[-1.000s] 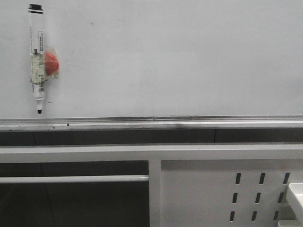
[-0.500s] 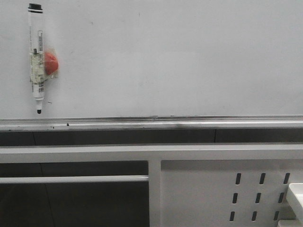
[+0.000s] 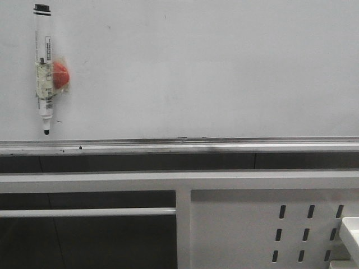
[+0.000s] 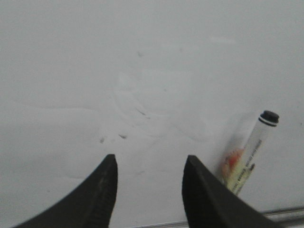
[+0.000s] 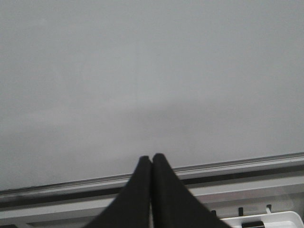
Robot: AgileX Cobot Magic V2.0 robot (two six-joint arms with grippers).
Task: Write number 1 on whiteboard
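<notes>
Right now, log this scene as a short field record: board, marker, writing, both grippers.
whiteboard: upright, white, faint smudges, metal rail along its lower edge
marker pen: stuck to the board's upper left, tip down, uncapped, beside a red magnet
number 1: not written yet
left gripper: open, empty, facing the board near the marker
right gripper: shut, empty, facing bare board

White slotted metal panel (image 3: 263, 224) below, dark gaps between rails.

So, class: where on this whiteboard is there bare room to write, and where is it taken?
The whiteboard is bare from right of the marker pen and its red magnet across to the right edge, down to the silver rail. Only the upper left corner is crowded. No number 1 shows yet.
</notes>
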